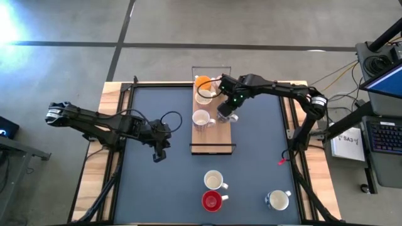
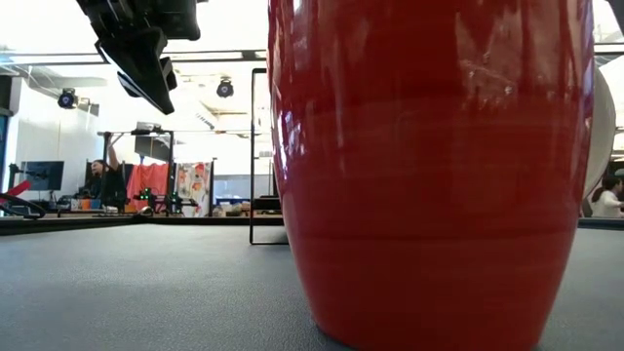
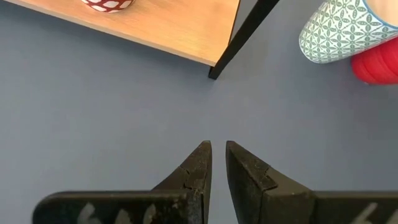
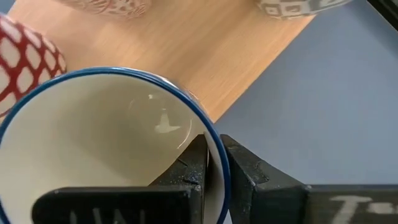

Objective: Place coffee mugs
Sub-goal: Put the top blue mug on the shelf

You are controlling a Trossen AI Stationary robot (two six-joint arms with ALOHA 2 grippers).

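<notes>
The right gripper point(image 4: 214, 168) has its jaws clamped on the rim of a blue-rimmed mug point(image 4: 93, 143), one finger inside and one outside; the mug's cream interior shows nothing in it. In the high view this gripper point(image 1: 226, 113) sits over the right edge of the wooden board point(image 1: 213, 135) at the worktop's point(image 1: 251, 163) far middle. On the board stand an orange mug point(image 1: 202, 81), a cream mug point(image 1: 206, 95) touching it, and a white mug point(image 1: 201, 118) nearer the middle, all looking empty. At the near edge of the worktop are a white mug point(image 1: 214, 181), a red mug point(image 1: 211, 201) just beside it, and a patterned mug point(image 1: 277, 199) well apart to the right; none shows any contents. The red mug point(image 2: 429, 166) fills the low view. The left gripper point(image 1: 158, 152) hangs above bare worktop left of the board, its jaws nearly closed on nothing point(image 3: 217, 165). Writing on the fingers is too cropped to read.
</notes>
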